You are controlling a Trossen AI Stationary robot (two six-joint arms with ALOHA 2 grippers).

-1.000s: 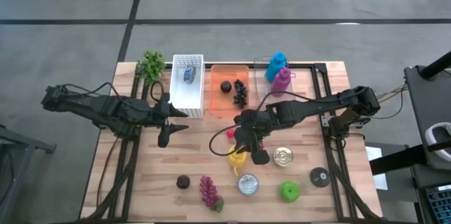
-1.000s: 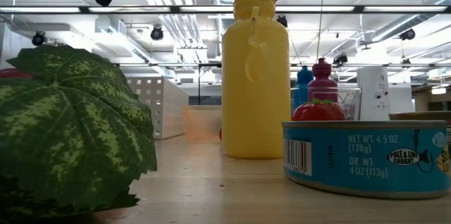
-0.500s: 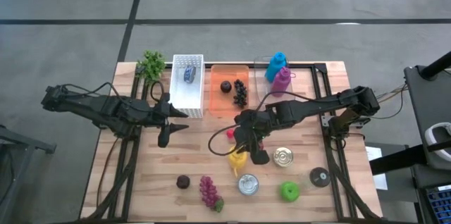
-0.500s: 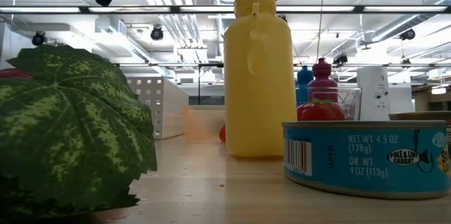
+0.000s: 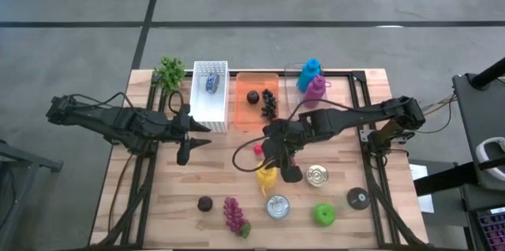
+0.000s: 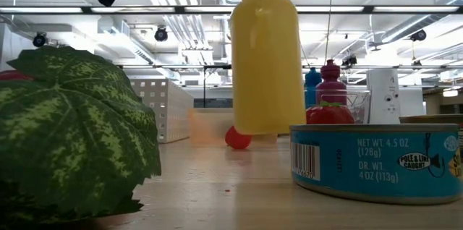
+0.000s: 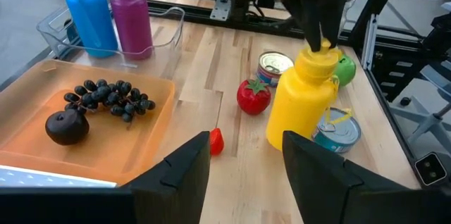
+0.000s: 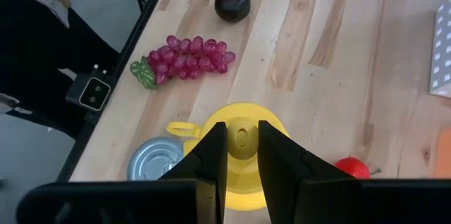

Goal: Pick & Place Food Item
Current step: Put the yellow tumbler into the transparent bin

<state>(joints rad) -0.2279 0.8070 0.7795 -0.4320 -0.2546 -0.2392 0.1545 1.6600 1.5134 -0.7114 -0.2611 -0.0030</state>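
A yellow squeeze bottle (image 5: pixel 267 178) with a looped cap strap hangs under my right gripper (image 8: pixel 242 146) over the table's middle. The gripper is shut on the bottle's top. The bottle also shows in the low view (image 6: pixel 266 56) and in the left wrist view (image 7: pixel 299 108). My left gripper (image 5: pixel 189 136) is open and empty, held above the table to the left, in front of the white bin (image 5: pixel 210 93). My right gripper pinches the bottle's yellow cap (image 8: pixel 242 138) between its two fingers. The fingers come from above and point down. The bottle hangs upright below them, its base (image 6: pixel 268 127) clear of the table.
An orange tray (image 5: pixel 243 113) holds dark grapes and a plum. A clear bin (image 5: pixel 293 69) holds blue and purple bottles. A red tomato (image 7: pixel 254 96), a small red piece (image 7: pixel 215 140), cans (image 5: pixel 317 175) (image 5: pixel 278 206), a green apple (image 5: pixel 324 215), purple grapes (image 5: pixel 233 213) and a plum (image 5: pixel 205 203) lie around.
My right gripper has gone up with the yellow bottle. The bottle stood on the table and now hangs upright, lifted clear of it. The small red piece behind it now shows under its base.
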